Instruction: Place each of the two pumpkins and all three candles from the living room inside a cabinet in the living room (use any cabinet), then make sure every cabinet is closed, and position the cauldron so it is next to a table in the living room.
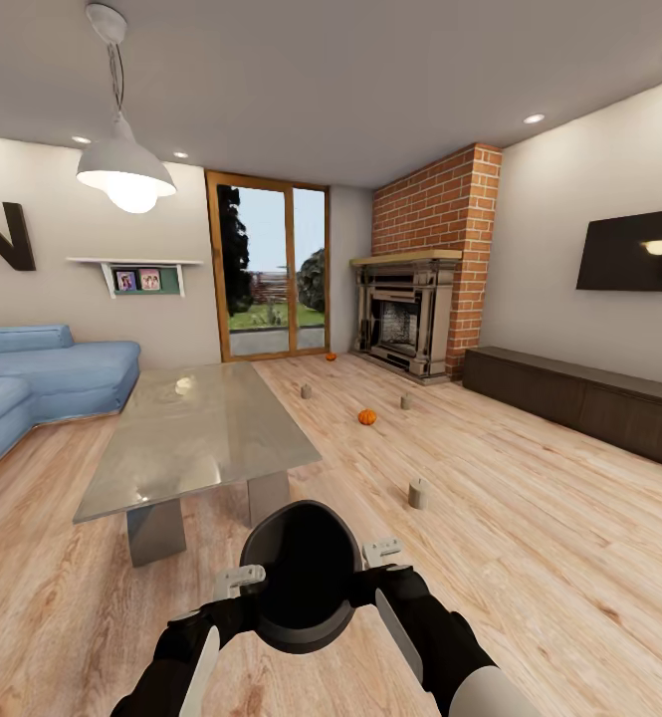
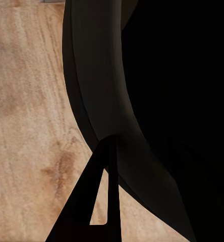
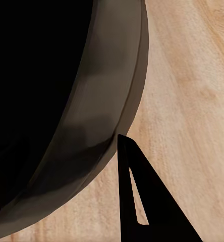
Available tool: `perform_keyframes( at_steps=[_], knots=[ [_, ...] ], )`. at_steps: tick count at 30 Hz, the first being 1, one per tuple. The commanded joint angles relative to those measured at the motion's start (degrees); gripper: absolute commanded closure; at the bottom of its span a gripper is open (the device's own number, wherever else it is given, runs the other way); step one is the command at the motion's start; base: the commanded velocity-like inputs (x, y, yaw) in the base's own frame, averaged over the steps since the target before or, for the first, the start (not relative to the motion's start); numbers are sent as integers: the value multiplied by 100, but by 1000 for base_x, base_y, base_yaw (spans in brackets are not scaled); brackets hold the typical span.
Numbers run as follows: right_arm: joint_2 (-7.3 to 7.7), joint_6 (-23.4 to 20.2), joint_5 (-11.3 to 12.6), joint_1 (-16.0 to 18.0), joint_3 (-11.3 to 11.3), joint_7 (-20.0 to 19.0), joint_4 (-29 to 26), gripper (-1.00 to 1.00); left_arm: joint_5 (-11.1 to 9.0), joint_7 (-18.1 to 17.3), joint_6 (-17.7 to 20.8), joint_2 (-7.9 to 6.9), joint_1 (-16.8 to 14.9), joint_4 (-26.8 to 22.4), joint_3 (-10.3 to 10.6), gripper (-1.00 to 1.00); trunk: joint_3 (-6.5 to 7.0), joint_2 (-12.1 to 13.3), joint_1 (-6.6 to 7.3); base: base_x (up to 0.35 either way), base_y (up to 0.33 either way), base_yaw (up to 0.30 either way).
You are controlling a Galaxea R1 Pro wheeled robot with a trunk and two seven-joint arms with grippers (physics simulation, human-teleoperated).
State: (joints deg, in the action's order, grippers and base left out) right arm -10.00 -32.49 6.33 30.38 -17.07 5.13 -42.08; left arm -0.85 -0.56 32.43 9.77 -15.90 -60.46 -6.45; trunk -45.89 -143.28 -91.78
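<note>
**Cauldron gripped by both arms beside the living-room table**

The black cauldron [image 1: 301, 576] is held above the wood floor [image 1: 530, 558], just off the near end of the glass-topped table [image 1: 191, 428]. The left gripper [image 1: 233, 583] and right gripper [image 1: 382, 558] clamp opposite sides of its rim, one finger [image 2: 99, 196] outside the wall in each wrist view. One pumpkin [image 1: 367, 417] lies mid-floor, another [image 1: 331, 356] near the glass door [image 1: 269, 267]. Three candles [image 1: 418, 493] [image 1: 306, 391] [image 1: 405, 401] stand apart on the floor. The long dark cabinet [image 1: 579, 398] runs along the right wall, its fronts flush.
</note>
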Motion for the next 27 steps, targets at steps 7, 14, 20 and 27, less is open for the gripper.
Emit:
perform_keyframes(
  at_steps=[7, 14, 20, 27],
  knots=[
    [0, 191, 9, 3, 8, -12, -204, 100, 32, 2, 0, -2, -1, -1, -14, 100, 1, -1, 1, 0, 0, 0],
    [0, 240, 9, 3, 8, -12, -204, 100, 32, 3, 0, -1, -1, -1, -14, 100, 1, -1, 1, 0, 0, 2],
    [0, 259, 9, 3, 7, -12, -204, 100, 32, 1, 0, -2, -1, -1, -14, 100, 18, -1, 1, 22, 0, 160],
    [0, 261, 9, 3, 7, -12, -204, 100, 32, -3, 8, -2, -1, -1, -18, 100, 50, -1, 1, 209, 0, 239]
  ],
)
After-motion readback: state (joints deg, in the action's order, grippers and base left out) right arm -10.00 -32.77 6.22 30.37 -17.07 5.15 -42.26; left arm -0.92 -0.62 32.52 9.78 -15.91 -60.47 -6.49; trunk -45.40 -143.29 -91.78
